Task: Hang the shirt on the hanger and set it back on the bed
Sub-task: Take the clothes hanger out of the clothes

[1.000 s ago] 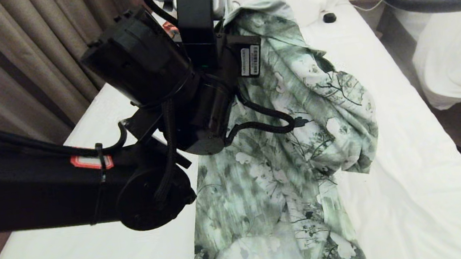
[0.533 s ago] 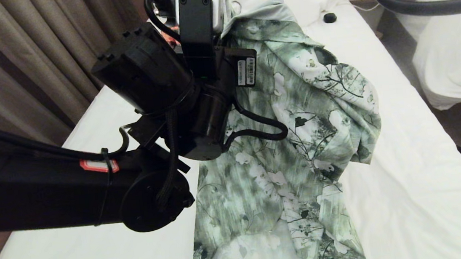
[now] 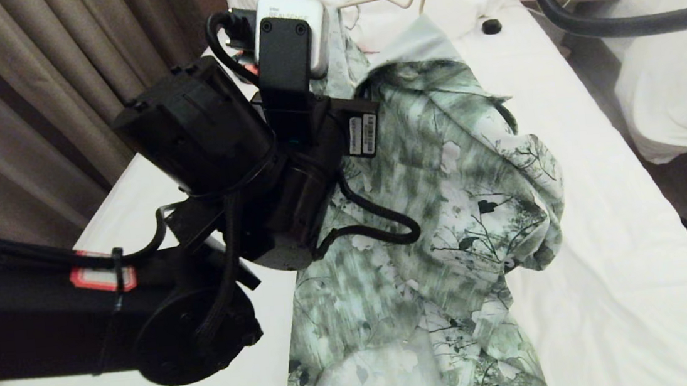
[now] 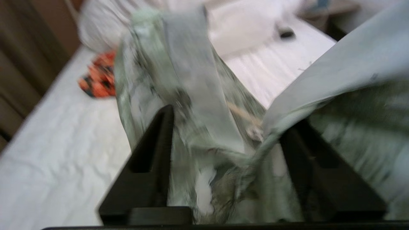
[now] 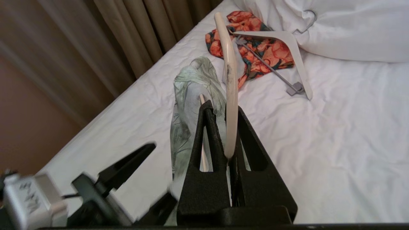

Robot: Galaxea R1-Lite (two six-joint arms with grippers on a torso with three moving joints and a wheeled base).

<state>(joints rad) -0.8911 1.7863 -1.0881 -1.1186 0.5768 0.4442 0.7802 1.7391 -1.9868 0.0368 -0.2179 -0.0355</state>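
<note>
Left tool (image 4: 223, 143) newly parted, shirt (image 3: 446, 208) blurred

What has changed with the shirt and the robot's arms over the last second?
The left gripper opened, letting go of the shirt, whose collar end slumped lower. The right gripper stayed shut on the hanger above the bed.

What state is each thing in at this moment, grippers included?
shirt: draped from the hanger, lower part lying on the bed.
hanger: lifted, clamped in the right gripper.
left gripper: open, fingers astride shirt fabric.
right gripper: shut on the hanger.
bed: white sheet, shirt across it.
orange garment: crumpled near the pillow.
thick white hanger: lying partly on the orange garment.
</note>
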